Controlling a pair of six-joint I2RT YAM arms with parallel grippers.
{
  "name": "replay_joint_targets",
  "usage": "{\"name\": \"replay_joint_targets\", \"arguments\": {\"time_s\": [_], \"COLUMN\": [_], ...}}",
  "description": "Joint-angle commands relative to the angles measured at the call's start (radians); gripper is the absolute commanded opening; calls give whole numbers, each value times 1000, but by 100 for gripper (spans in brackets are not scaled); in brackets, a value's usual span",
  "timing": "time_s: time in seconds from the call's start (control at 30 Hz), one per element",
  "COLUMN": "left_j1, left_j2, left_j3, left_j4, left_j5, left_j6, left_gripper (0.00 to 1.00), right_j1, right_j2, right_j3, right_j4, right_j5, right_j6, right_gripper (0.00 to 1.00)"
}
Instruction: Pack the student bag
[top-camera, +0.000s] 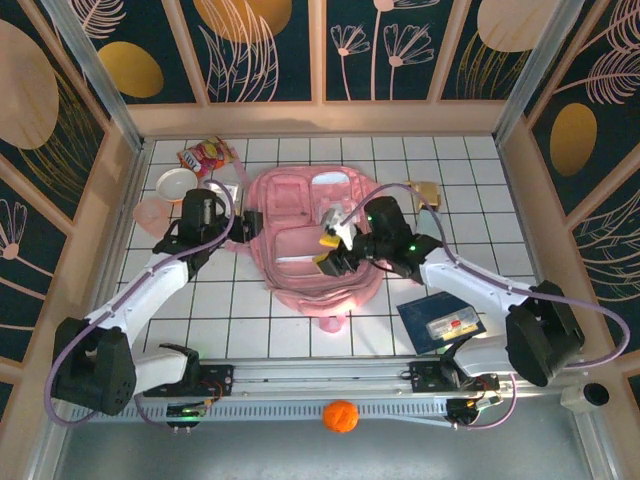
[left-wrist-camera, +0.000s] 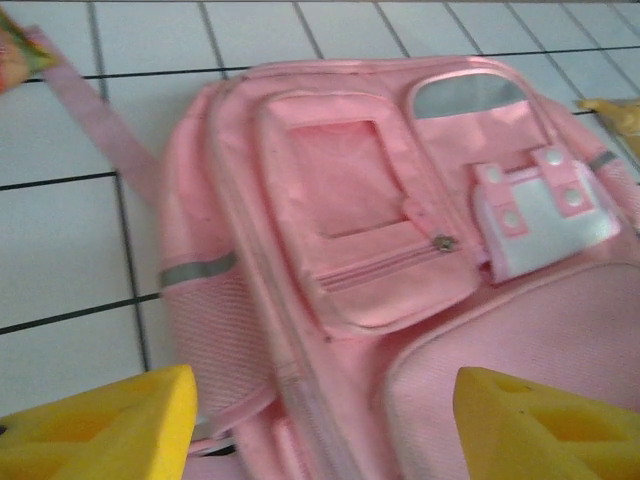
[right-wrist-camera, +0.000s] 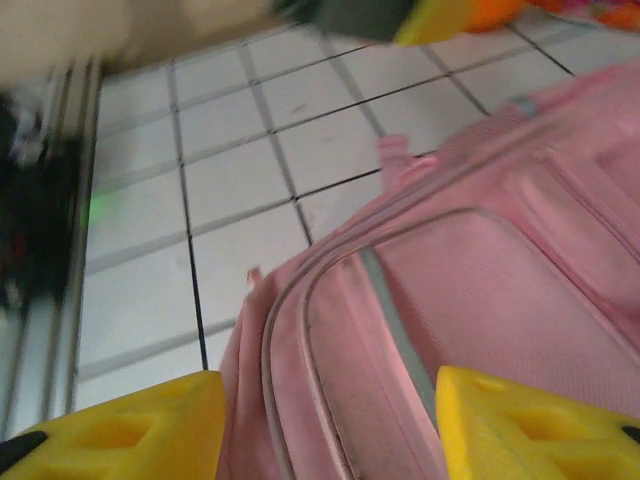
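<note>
Okay, student bag (top-camera: 300, 215): lies flat mid worktop (top-camera: 470, 160), front pockets up, top loop toward the arm bases.
left end effector (top-camera: 247, 224): at the bag's left edge, released, yellow fingers (left-wrist-camera: 120, 425) wide apart, nothing between them.
right end effector (top-camera: 332, 250): well above the bag's front panel, released, fingers apart, only pink fabric below the gap, nothing grasped.
pocket zip (left-wrist-camera: 440, 241): looks pulled shut; whether the main compartment is open, cannot tell.
loose items: blue book (top-camera: 425, 318) with a small clear case (top-camera: 455, 325) on it near the right arm, candy packet (top-camera: 205, 155) and white bowl (top-camera: 175, 182) at far left, tan box (top-camera: 425, 192) right of the bag; all lie outside the bag.
risk 1: right end effector comes down and closes, pinches soft fabric, and a lift drags or folds the whole bag.
risk 2: an item brought over before any compartment is held open lands on top and slides off.
risk 3: both arms crowd the same bag, so a reach across by either may knock the other.
risk 4: side strap (left-wrist-camera: 100, 120) trails loose on the tiles, could snag the left fingers and twist the bag.
risk 5: the book is thin and flat on the tile, so a pick may slip.
</note>
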Motion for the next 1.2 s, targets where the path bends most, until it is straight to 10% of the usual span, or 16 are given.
{"name": "replay_joint_targets", "arguments": {"time_s": [0.0, 0.3, 0.67, 1.17], "left_j1": [-108, -441, -614, -614], "left_j2": [12, 217, 469, 562], "left_j3": [45, 135, 257, 294], "left_j4": [69, 151, 259, 306], "left_j5": [72, 102, 81, 103], "left_j6": [-43, -155, -203, -162], "left_gripper": [69, 68, 67, 68], "right_j1": [-48, -341, -988, -903], "right_j2": [-74, -362, -529, -389], "right_j3": [-22, -42, -224, -402], "right_j4": [16, -552, -981, -829], "right_j5": [123, 375, 266, 305], "right_j6": [422, 874, 972, 1213], "right_gripper": [59, 64, 81, 82]}}
